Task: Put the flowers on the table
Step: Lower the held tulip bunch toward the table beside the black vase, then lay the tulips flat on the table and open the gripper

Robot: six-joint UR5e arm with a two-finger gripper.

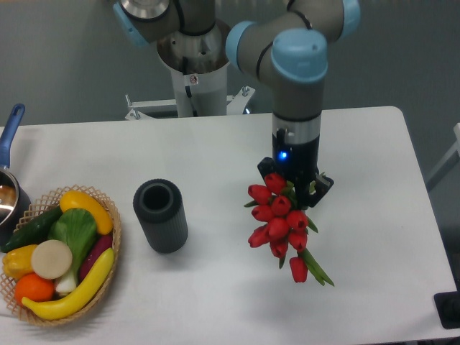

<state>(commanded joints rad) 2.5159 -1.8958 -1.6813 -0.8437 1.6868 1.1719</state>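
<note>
To the right of the dark grey ribbed cylinder vase [161, 215], the bunch of red tulips with green leaves [282, 221] hangs low over the white matte counter [215, 287]. The black gripper [296, 188], pointing down at a tilt, is closed on its stems. Better to lower gently, then release.

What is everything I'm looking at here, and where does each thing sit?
flowers: one bunch, red tulips with green leaves, right of centre, held under the arm's end
table: one, white, fills most of the view
cylinder: one, dark grey, hollow top, upright left of the flowers
basket: one, wicker, front left, filled with colourful vegetables
pot: one, blue handle, far left edge, partly cut off
arm: one, grey with light blue caps, reaching down from the back
pincer: one, black, mostly hidden behind the flowers, seemingly closed on their stems
</note>
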